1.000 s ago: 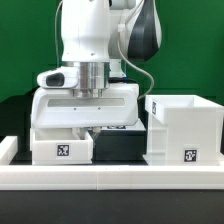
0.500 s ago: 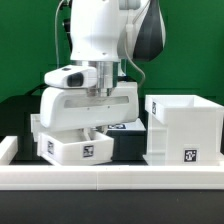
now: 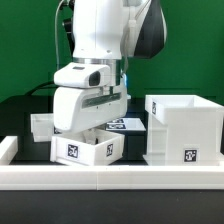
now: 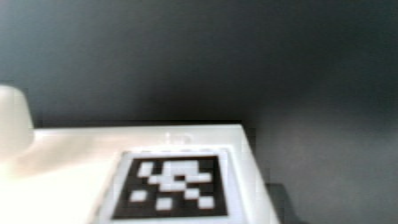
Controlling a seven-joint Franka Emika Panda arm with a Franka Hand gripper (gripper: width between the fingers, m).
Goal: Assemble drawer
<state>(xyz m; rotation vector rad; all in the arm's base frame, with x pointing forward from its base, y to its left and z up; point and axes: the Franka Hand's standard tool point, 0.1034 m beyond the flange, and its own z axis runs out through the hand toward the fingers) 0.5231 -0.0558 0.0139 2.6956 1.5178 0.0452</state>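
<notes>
My gripper (image 3: 92, 130) is shut on a small white drawer box (image 3: 88, 149) with a black tag on its front. It holds the box tilted, just above the table, at the exterior view's left of centre. The fingertips are hidden behind the box wall. A larger open white drawer case (image 3: 184, 128) with a tag low on its front stands at the exterior view's right, apart from the held box. In the wrist view the held box's white face and its tag (image 4: 175, 186) fill the lower part, and a blurred finger shows at the left edge.
A white rail (image 3: 110, 177) runs along the table's front edge. Another white part (image 3: 40, 125) lies behind the held box at the exterior view's left. The marker board (image 3: 127, 124) lies between the box and the case. The finger's pale rounded shape (image 4: 9, 118) shows at the wrist view's edge.
The gripper has swung toward the exterior view's right and rotated. The held drawer box has moved right with it and tilted, closer to the case.
</notes>
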